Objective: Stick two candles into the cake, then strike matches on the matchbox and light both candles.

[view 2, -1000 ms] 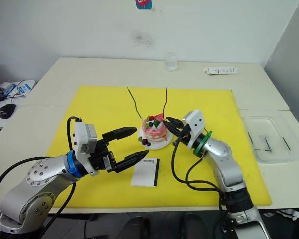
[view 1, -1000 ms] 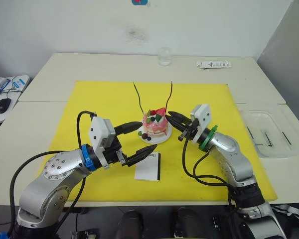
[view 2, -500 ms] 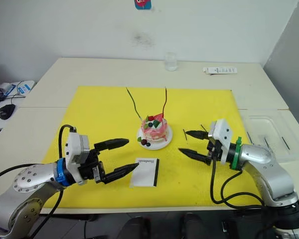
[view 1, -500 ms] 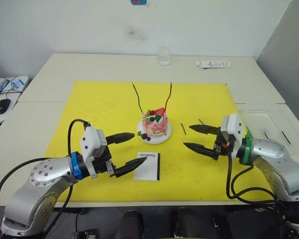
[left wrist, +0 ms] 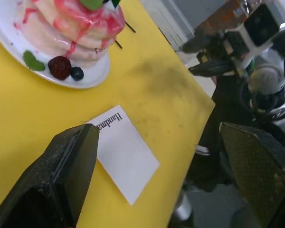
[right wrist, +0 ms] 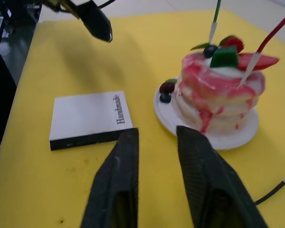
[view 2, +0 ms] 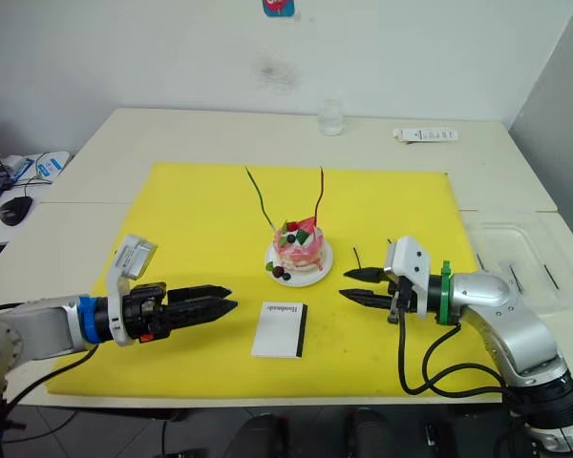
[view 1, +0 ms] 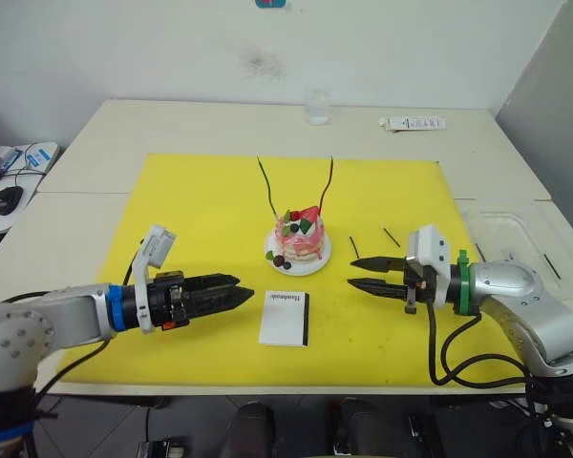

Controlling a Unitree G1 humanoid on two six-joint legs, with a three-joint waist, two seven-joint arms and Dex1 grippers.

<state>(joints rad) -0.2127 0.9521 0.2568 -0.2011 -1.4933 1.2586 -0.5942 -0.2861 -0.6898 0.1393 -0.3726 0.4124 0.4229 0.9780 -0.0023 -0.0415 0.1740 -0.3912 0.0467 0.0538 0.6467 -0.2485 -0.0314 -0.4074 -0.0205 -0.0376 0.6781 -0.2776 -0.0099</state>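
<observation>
Both candles stand in cake, frame centre. Matches lower right: thin, brittle, pinch mid-shaft. Right gripper slightly open, empty; left gripper fully open, empty.

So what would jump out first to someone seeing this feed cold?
The cake at the middle of the yellow mat, with the red candle and green candle standing in it. Both grippers point inward at it, the left gripper and right gripper, with the matchbox between them.
</observation>
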